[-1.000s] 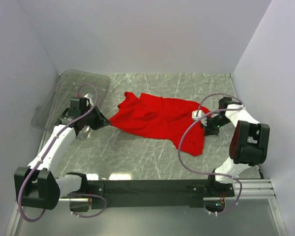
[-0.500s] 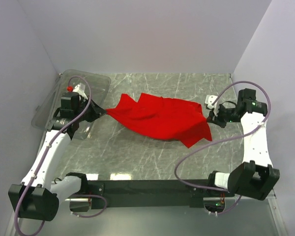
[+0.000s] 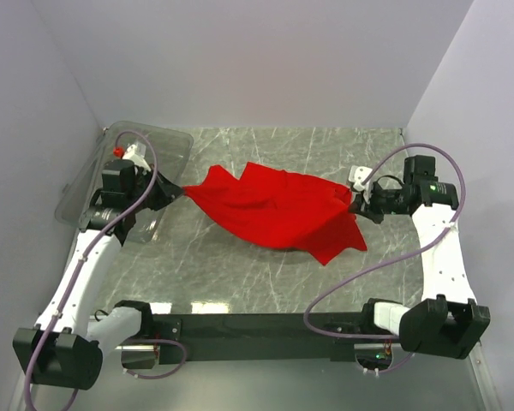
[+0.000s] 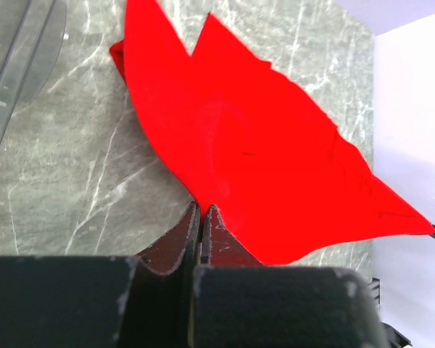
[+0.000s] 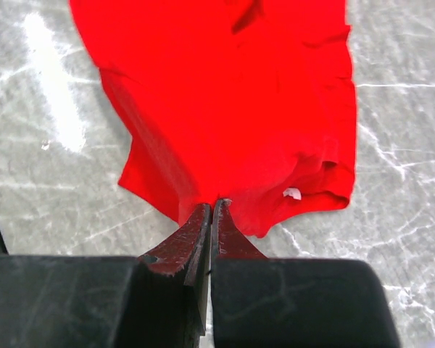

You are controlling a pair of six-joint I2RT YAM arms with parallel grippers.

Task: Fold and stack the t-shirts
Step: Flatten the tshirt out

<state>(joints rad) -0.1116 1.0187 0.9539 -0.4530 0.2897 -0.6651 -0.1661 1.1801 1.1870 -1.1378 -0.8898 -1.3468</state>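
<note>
Left hand (image 4: 201, 212): we see it pressed together, pinching one edge of the plain bright red short-sleeved fabric t-shirt (image 4: 246, 145)
Right hand (image 5: 212, 206): likewise pinching the opposite edge
T-shirt: slung between both hands over the middle of the grey marbled counter (image 3: 240, 274); we cannot tell whether it touches
Far left: clear plastic bin (image 3: 154, 145), tilted by the wall

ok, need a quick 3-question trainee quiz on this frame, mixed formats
1. True or false: the plain bright red fabric t-shirt is already folded into a neat rectangle.
2. Where is the clear plastic bin on the grey marble-patterned table? A) far-left corner B) far-right corner C) near edge, between the arm bases
3. Fill in: the left gripper and the right gripper are each shut on an edge of the ____.

Key: 1 false, it is spread out between the two grippers; 2 A; 3 t-shirt.
</note>
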